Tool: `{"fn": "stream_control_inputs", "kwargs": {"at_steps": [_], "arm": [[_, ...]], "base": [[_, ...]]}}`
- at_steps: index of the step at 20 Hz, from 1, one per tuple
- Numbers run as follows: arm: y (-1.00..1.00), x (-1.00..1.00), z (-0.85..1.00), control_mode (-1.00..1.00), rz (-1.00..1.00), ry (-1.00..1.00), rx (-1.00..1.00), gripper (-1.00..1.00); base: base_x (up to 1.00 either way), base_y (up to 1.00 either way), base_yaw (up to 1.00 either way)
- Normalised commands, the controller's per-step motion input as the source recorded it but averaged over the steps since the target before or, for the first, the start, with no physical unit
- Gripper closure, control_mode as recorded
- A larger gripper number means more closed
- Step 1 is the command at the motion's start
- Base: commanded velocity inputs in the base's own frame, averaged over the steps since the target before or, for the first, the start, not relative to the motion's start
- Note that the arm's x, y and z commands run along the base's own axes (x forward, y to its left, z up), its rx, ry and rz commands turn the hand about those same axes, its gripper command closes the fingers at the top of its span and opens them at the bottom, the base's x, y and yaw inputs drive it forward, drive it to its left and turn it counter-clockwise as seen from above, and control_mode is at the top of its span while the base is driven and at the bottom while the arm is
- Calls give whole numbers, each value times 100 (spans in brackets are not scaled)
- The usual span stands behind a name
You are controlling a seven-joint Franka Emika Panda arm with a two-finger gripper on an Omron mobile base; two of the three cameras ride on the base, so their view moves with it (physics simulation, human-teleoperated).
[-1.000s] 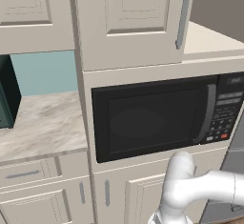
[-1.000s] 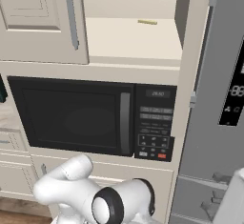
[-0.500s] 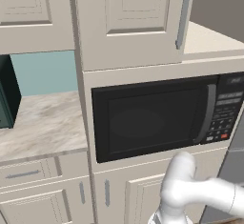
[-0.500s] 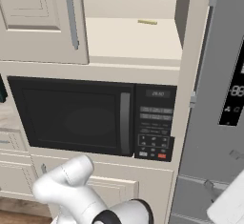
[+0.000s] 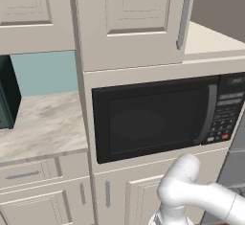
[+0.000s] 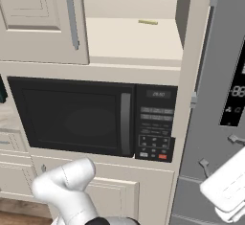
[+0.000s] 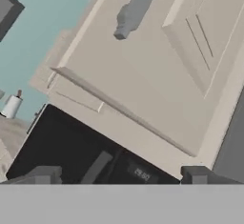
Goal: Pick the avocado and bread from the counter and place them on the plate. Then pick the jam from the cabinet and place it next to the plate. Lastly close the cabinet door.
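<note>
Closing cabinet door [image 6: 43, 20] looks like step in hand: door stands open, hinged right of bare pale shelf [image 6: 134, 39], directly above microwave [image 6: 91, 118]. Rigid panel, light swing, judged low resistance. Best contact: slim metal bar handle [image 6: 72, 13], or flat push on panel face. Gripper [image 7: 119, 173] jaws wide apart, nothing held, aimed up at door underside [image 7: 157, 70].
</note>
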Motion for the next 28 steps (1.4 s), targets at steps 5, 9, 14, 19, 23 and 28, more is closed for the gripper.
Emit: {"fn": "stream_control_inputs", "kwargs": {"at_steps": [5,9,14,19,23,28], "arm": [[-25,27,34,-100,10,37,20,-100],[-18,22,42,-100,9,37,19,-100],[-20,11,52,-100,10,34,20,-100],[-33,1,55,-100,13,27,22,-100],[-6,0,32,-100,17,23,21,-100],[19,0,3,-100,19,22,16,-100]], "base": [[0,0,0],[0,0,0],[0,0,0],[0,0,0],[0,0,0],[0,0,0]]}}
